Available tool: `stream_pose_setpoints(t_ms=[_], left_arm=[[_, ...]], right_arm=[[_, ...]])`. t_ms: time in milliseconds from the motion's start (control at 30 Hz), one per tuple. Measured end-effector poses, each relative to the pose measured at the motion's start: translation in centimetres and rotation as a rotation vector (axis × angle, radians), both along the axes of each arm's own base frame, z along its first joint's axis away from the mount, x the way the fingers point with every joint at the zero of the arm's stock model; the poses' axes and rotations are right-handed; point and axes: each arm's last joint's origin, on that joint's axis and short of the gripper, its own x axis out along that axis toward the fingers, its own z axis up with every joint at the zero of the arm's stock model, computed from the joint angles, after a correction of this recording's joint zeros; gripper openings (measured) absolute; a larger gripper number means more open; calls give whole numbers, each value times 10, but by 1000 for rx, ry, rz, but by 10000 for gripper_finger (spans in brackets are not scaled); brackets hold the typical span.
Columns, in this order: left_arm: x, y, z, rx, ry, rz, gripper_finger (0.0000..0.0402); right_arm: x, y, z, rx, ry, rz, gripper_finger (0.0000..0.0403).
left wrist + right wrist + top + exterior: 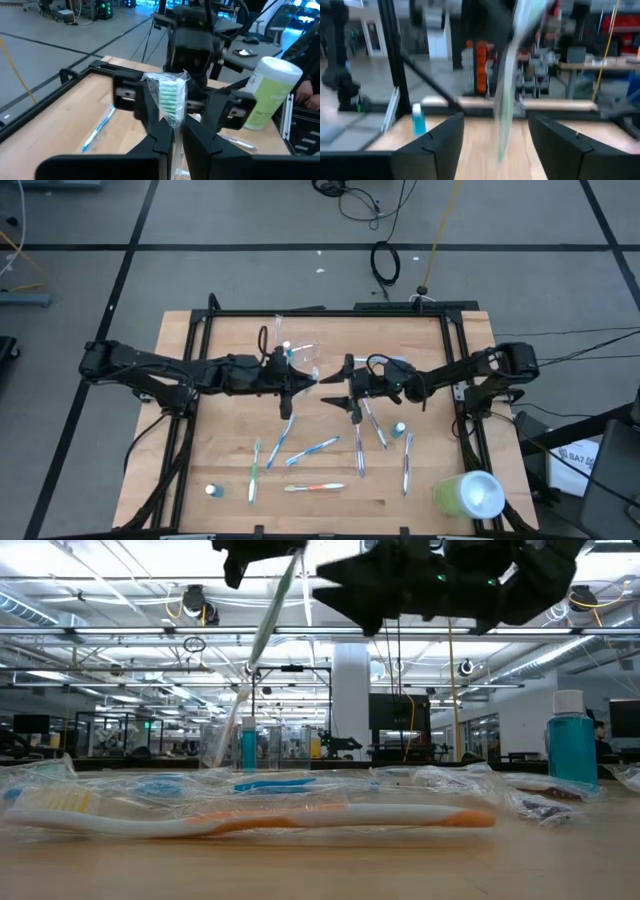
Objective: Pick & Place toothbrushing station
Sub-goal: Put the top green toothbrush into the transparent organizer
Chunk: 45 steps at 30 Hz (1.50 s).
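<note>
A green-bristled toothbrush [170, 97] in a clear wrapper is held in my left gripper [303, 380], which is shut on it above the table's middle. My right gripper [330, 390] faces it from the right, open. Its fingers [427, 145] point at the hanging toothbrush [506, 100] and touch nothing. Several more wrapped toothbrushes [312, 450] lie flat on the near half of the table. Small white-capped tubes [399, 428] stand among them. A clear plastic wrapper [304, 352] sits just beyond the grippers. My left gripper pinches the wrapped toothbrush just below its bristled head [172, 120] between its two fingers. The fingers come nearly level from the table's left and lie across it. The head stands above the fingers, and the handle [250, 660] hangs slanted below; I cannot tell whether its lower end touches the table.
A large lime-green cylinder [468, 495] with a white end stands at the near right corner. A black frame [320, 312] runs along the table's edges. An orange and white toothbrush [300, 822] lies closest to the near edge. A blue bottle [572, 745] stands farther back.
</note>
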Motion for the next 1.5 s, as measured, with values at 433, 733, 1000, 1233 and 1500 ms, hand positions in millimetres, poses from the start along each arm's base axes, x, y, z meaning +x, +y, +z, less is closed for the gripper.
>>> stream_pose_setpoints(t_ms=[433, 733, 1000, 1233, 1500], left_arm=[[9, 0, -5, 23, -18, -4, 41], [11, 1, -5, 39, -25, 5, 42], [11, 1, -5, 42, -25, 4, 42], [10, 1, -7, 44, -8, 10, 42], [8, 1, -15, 54, 79, 9, 42]], right_arm=[[17, -3, 0, 84, -43, -66, 228], [17, -3, 2, 91, -68, -63, 154], [16, -3, 3, 91, -78, -63, 62], [16, -3, 3, 89, -72, -59, 12], [17, -5, -1, 92, -42, -80, 15]])
